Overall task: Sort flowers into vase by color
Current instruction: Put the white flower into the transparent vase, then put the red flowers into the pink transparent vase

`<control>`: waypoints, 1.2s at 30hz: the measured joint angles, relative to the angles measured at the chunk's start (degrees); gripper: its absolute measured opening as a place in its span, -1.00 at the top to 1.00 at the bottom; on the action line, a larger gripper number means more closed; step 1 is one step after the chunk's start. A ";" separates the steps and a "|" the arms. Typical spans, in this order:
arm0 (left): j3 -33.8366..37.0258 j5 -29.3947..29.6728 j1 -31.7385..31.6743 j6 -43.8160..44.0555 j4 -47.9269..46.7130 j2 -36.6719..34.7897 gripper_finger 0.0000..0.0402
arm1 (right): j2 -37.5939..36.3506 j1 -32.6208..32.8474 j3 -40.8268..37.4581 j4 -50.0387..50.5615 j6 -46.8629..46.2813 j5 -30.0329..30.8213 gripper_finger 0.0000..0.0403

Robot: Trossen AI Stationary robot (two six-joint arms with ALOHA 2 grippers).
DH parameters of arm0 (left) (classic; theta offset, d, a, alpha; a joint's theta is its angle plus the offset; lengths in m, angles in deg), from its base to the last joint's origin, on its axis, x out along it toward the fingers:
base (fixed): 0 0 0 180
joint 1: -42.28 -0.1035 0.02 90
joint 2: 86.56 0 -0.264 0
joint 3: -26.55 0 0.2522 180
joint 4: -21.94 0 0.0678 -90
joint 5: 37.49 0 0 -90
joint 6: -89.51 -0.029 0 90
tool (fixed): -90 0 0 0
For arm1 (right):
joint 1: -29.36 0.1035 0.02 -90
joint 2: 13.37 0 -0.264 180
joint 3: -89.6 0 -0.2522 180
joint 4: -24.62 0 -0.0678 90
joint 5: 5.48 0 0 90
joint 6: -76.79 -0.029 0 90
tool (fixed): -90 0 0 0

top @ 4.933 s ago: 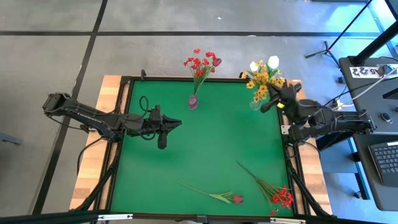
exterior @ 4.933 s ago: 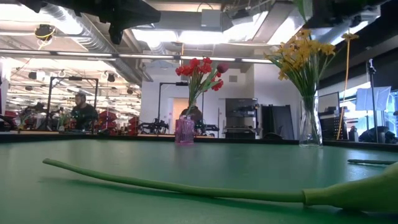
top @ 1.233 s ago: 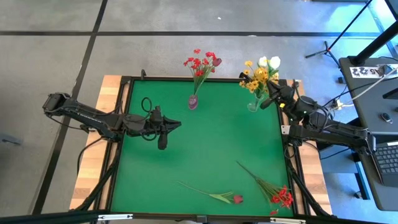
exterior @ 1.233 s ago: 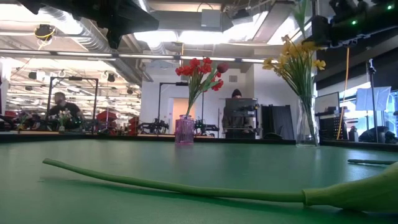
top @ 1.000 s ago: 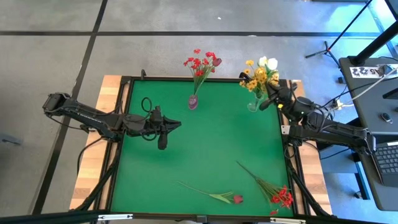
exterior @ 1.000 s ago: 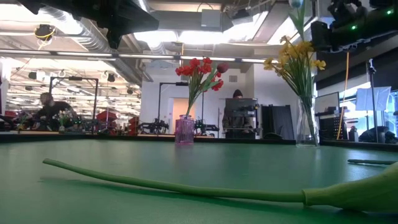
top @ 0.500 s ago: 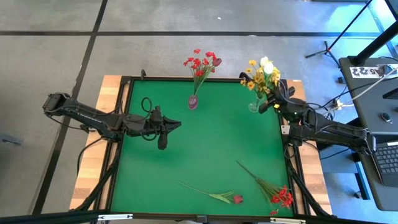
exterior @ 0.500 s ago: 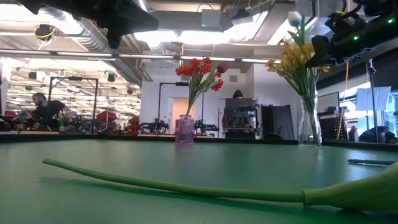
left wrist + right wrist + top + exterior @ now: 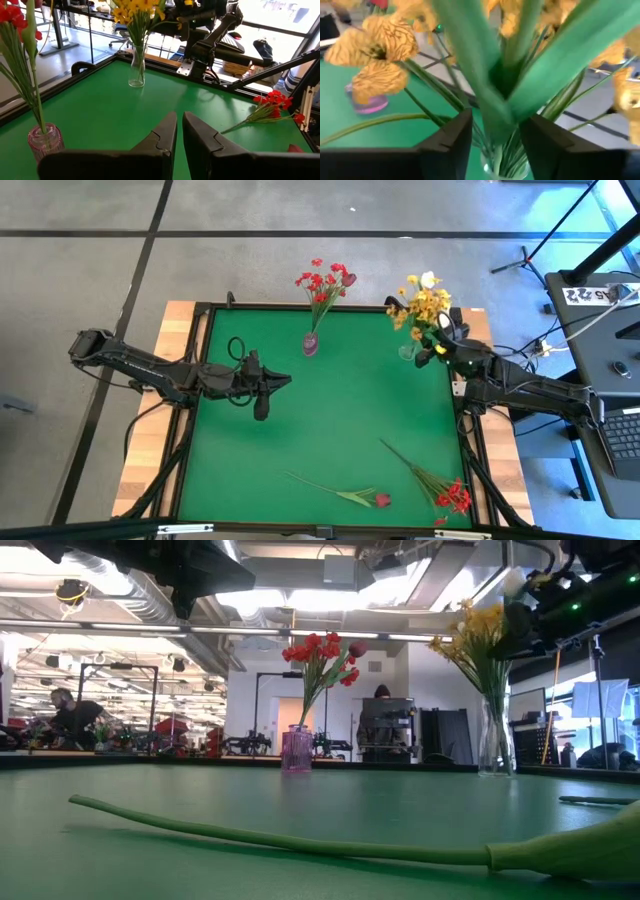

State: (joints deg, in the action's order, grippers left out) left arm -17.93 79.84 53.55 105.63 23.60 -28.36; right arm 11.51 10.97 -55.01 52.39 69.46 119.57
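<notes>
- The right gripper (image 9: 495, 137) is at the far right corner of the table, just above the clear vase (image 9: 410, 351). Its two fingers (image 9: 447, 142) stand apart, and a thick green stem runs down between them; whether they touch it I cannot tell.
- In this vase stand the yellow flowers (image 9: 425, 306), with a white bud (image 9: 430, 279) at the top. In the low view the bunch (image 9: 478, 632) rises beside the right arm.
- The pink vase (image 9: 311, 344) stands at the far edge of the green table (image 9: 330, 420), near the middle. It holds the red flowers (image 9: 324, 281), which stand upright in the low view (image 9: 320, 652).
- The left gripper (image 9: 179, 132) hovers over the left part of the table, well apart from both vases. Its fingers are pressed almost together, with only a thin slit between them, and hold nothing.
- A red bunch (image 9: 450, 494) with long green stems lies flat near the near right corner.
- A single flower with a dark red bud (image 9: 381, 500) lies flat near the near edge, to the left of that bunch. Its stem (image 9: 280, 837) crosses the low view close to the camera.
- Beyond the table, a person (image 9: 62, 710) shows in the room at the left of the low view.
</notes>
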 joint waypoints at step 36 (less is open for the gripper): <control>-0.04 -0.03 0.00 0.70 -0.53 1.00 0.87 | -0.11 0.00 22.97 40.19 -20.95 -22.45 -0.20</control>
State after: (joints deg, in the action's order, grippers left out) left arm -17.97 79.81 53.55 106.33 23.07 -27.36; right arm 11.41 10.97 -32.04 92.58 48.51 97.11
